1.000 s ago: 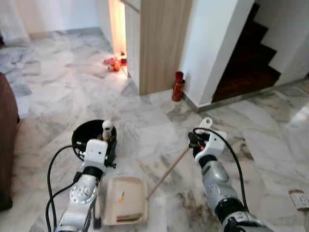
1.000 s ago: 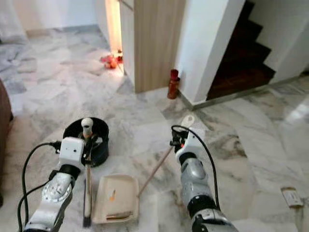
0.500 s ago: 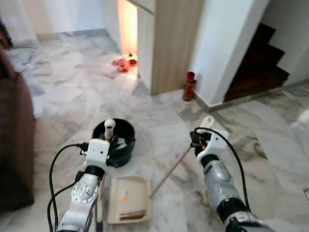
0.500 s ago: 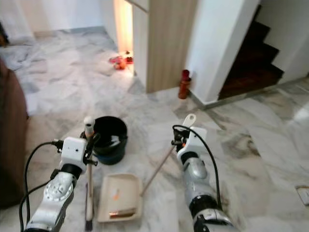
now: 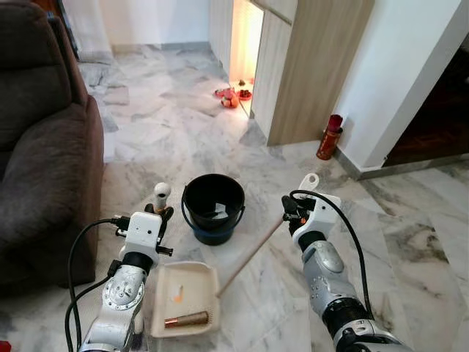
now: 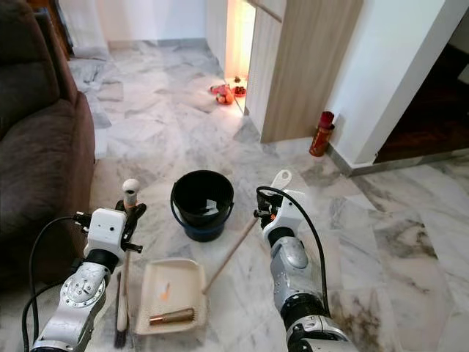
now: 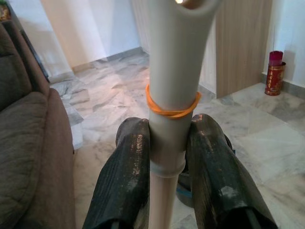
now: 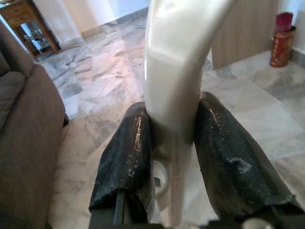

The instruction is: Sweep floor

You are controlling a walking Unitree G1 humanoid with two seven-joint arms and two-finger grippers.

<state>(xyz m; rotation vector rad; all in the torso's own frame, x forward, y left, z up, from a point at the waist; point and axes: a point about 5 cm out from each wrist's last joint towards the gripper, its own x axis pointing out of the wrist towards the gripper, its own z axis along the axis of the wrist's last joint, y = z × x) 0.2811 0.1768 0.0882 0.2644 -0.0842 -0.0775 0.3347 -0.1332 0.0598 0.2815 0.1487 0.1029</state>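
the broom handle is clamped between the fingers of the left gripper, bristles on the floor beside the dustpan. the dustpan's long handle is gripped by the right gripper. a black bucket stands just beyond the pan.
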